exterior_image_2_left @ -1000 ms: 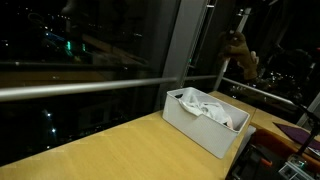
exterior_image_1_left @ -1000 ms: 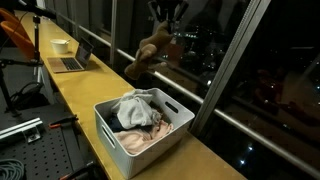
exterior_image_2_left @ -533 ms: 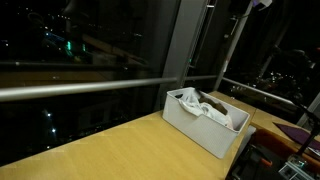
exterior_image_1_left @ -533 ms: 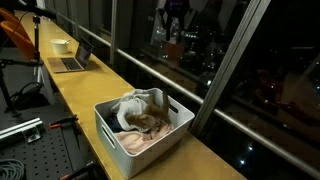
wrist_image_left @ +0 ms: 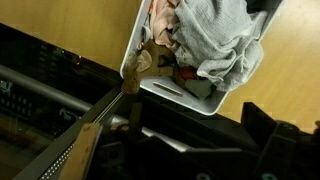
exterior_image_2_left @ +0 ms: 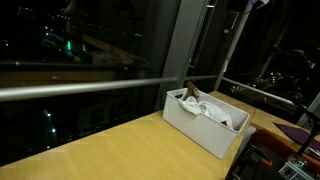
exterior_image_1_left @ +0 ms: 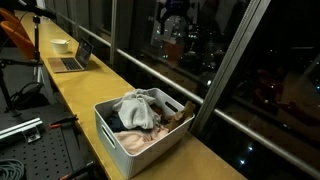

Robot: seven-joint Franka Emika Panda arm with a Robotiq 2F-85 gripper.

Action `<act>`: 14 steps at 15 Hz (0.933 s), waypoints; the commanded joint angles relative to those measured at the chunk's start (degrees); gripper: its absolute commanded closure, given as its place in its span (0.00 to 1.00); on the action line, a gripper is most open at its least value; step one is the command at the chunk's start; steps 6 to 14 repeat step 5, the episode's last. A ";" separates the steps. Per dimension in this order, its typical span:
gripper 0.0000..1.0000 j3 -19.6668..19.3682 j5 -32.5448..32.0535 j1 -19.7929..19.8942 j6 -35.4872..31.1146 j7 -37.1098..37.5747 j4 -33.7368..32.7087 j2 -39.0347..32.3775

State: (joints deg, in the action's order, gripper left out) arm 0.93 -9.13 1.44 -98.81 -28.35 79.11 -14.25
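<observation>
Empty claw [exterior_image_1_left: 172, 20] hangs above the bin [exterior_image_1_left: 108, 135] (plush toy [exterior_image_1_left: 181, 112] at rim).

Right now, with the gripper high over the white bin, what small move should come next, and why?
Probably lower the gripper toward the window-side corner of the white bin. It hangs open and empty, while the brown plush toy lies at the rim there, seemingly not fully inside beside the grey cloth.
</observation>
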 commanded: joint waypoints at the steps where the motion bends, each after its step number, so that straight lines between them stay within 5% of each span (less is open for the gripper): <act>1: 0.00 0.54 0.48 -0.28 0.24 0.64 -0.24 -0.01; 14: 0.00 1.80 0.73 -2.43 0.38 3.50 -0.09 0.43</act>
